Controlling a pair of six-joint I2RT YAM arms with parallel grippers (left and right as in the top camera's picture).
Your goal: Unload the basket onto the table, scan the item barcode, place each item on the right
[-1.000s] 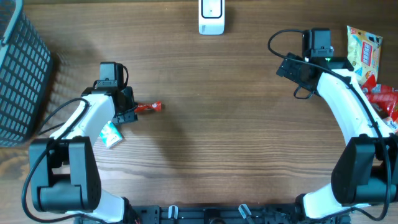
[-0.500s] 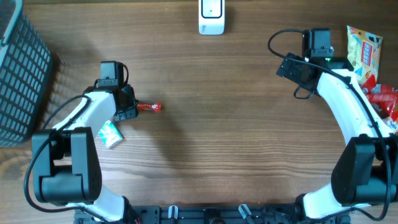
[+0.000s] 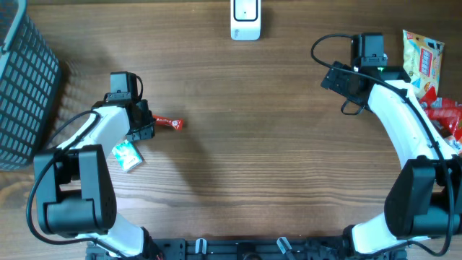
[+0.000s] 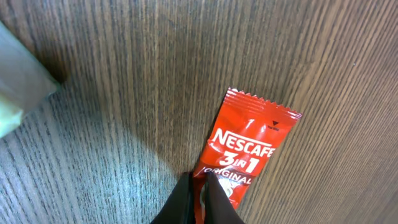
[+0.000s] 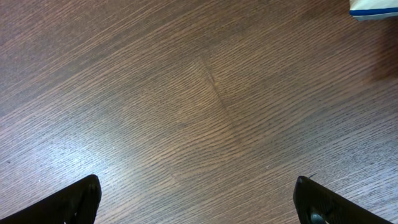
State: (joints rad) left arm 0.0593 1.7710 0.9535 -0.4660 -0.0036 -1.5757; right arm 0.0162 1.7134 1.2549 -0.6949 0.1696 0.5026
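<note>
A red Nescafe 3-in-1 sachet (image 3: 169, 123) (image 4: 247, 146) lies flat on the wooden table at the left. My left gripper (image 3: 149, 123) (image 4: 199, 179) is shut on the sachet's near end, and its dark fingers pinch the wrapper's edge. The white barcode scanner (image 3: 245, 19) stands at the far middle edge of the table. My right gripper (image 3: 342, 81) (image 5: 199, 199) hangs open over bare wood at the right with nothing between its fingers. No barcode shows on the sachet's upper face.
A dark mesh basket (image 3: 23, 79) stands at the far left. A green-and-white packet (image 3: 127, 155) (image 4: 17, 93) lies just beside the left arm. Snack packets, one yellow (image 3: 423, 61) and one red (image 3: 443, 115), lie at the right edge.
My left gripper has closed onto the sachet's end. It and the sachet have shifted slightly to the left. The right arm has not moved.
</note>
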